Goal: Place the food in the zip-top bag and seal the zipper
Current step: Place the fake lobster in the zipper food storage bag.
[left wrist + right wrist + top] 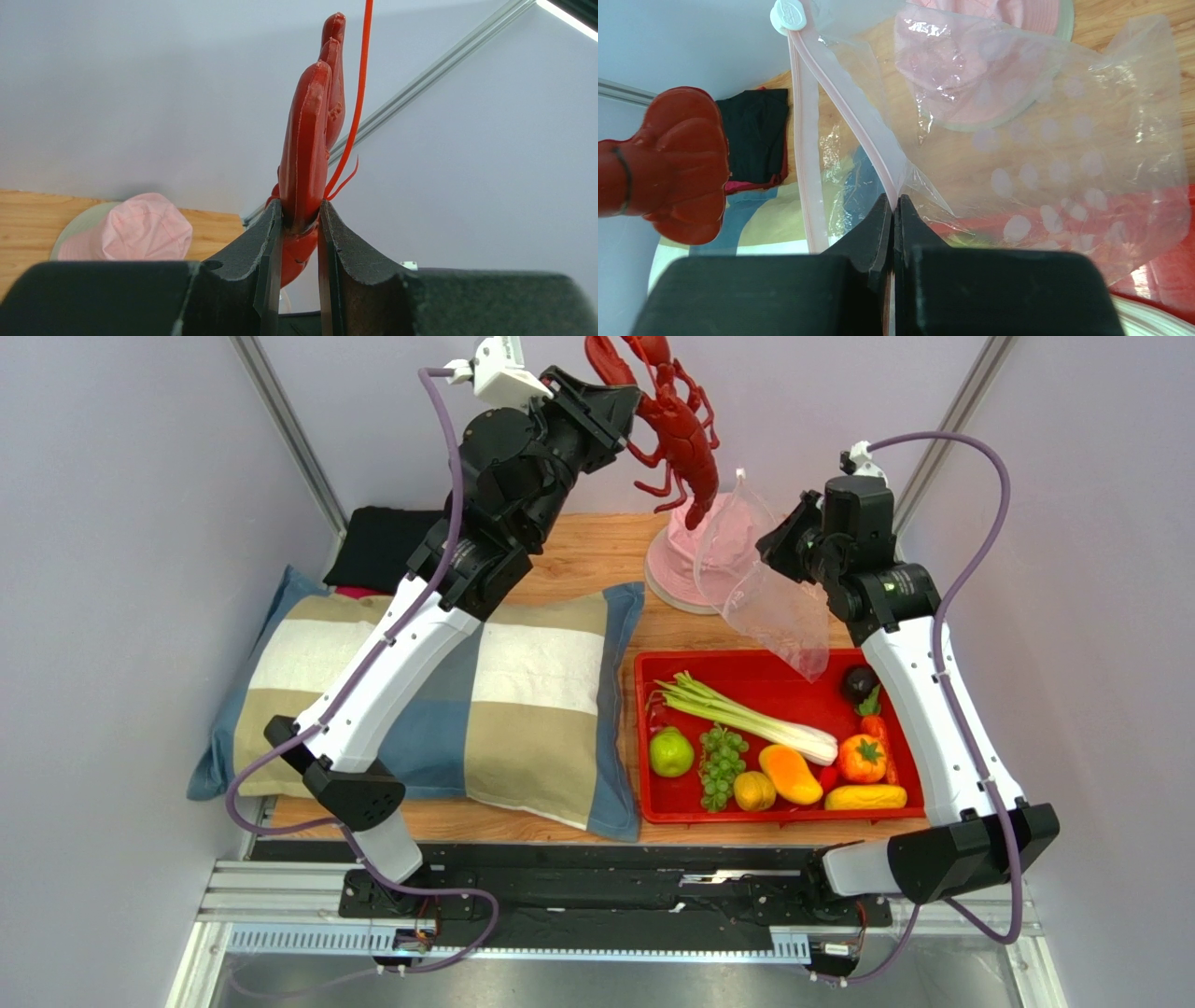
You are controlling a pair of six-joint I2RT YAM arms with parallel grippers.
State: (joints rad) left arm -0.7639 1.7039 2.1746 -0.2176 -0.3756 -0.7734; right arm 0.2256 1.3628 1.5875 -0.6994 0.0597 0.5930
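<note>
My left gripper (pixel 627 403) is shut on the red lobster (pixel 678 423) and holds it high at the back, its tail hanging beside the bag's mouth; the jaws pinch it in the left wrist view (pixel 306 161). My right gripper (pixel 776 542) is shut on the mouth edge of the clear dotted zip-top bag (pixel 769 588), held in the air. The right wrist view shows the bag (pixel 1046 154), its pale pink zipper (pixel 843 112) with a white slider (pixel 787 15), and the lobster's tail (pixel 675 164) to the left. The celery (pixel 744 713), green apple (pixel 672 752) and grapes (pixel 723 762) lie in the red tray (pixel 659 672).
A pink hat (pixel 679 560) lies on the wooden table behind the bag. A checked pillow (pixel 533 700) lies left of the tray, a black cloth (pixel 379 546) behind it. Other toy foods share the tray: a mango (pixel 790 773), an orange pepper (pixel 861 758), corn (pixel 866 797).
</note>
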